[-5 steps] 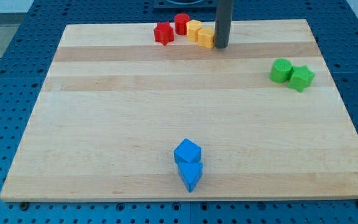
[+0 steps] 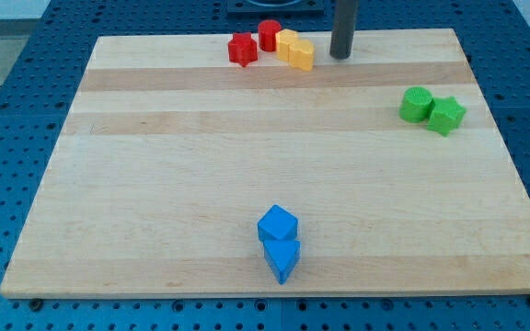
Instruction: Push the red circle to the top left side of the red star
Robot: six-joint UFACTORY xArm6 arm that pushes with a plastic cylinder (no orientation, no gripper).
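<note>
The red circle sits near the board's top edge, touching the upper right of the red star. Two yellow blocks lie in a row just right of the red circle, touching it. My tip is on the board to the right of the yellow blocks, a small gap away from them, and further right of the red circle.
A green circle and a green star sit together at the view's right. Two blue blocks sit together near the bottom middle. The wooden board lies on a blue perforated table.
My tip has moved right and slightly up, away from the yellow blocks it was touching. The right yellow block has moved slightly left; the other blocks have hardly moved.
</note>
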